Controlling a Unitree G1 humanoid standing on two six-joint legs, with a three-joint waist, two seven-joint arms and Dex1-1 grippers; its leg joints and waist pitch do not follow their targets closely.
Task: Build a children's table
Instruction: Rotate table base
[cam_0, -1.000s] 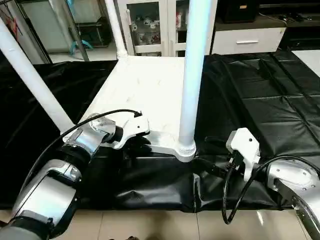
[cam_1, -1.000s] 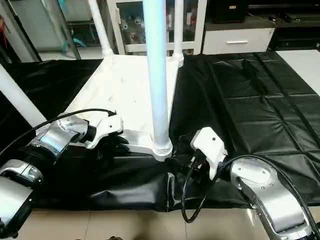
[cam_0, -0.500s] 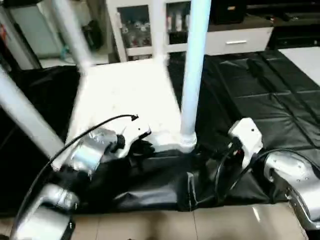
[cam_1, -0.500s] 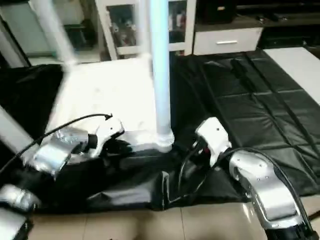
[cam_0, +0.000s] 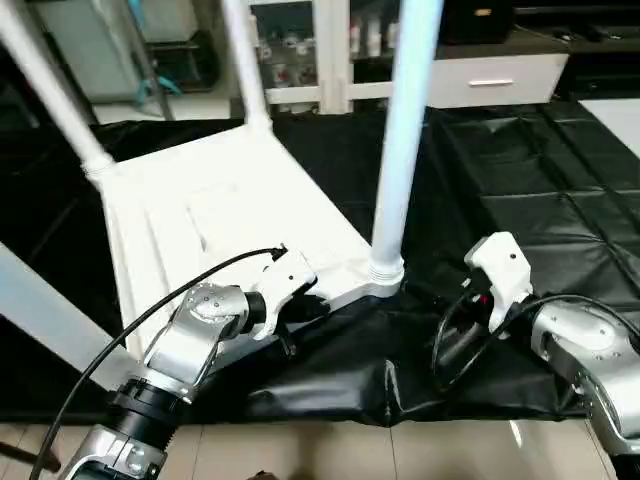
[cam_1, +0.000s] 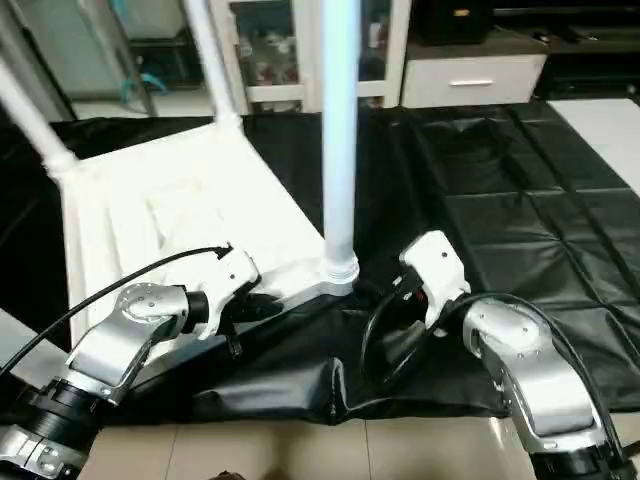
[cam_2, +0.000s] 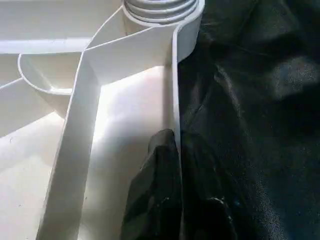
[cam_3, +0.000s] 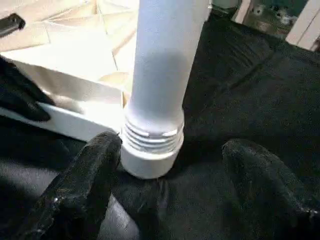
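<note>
The children's table lies upside down on a black mat, its white ribbed top (cam_0: 230, 215) turned at an angle. Four white legs stand in its corner sockets: the near-right leg (cam_0: 405, 140), two far legs (cam_0: 242, 60) (cam_0: 45, 75), and the near-left leg (cam_0: 45, 315). My left gripper (cam_0: 303, 305) is shut on the top's near rim (cam_2: 176, 90), one black finger (cam_2: 150, 190) on each side of the wall. My right gripper (cam_3: 175, 185) stands open just in front of the near-right leg's threaded base (cam_3: 152, 145), touching nothing.
The black mat (cam_0: 540, 170) is wrinkled under the near corner and ends at the tiled floor (cam_0: 300, 455). A glass-door cabinet (cam_0: 300, 45) and a white drawer unit (cam_0: 490, 75) stand behind. A black cable (cam_0: 450, 345) loops by my right wrist.
The table top has turned on the mat, its far end swinging left, with my left gripper on the near rim. My left arm has drawn back toward me. The right gripper stays by the leg base.
</note>
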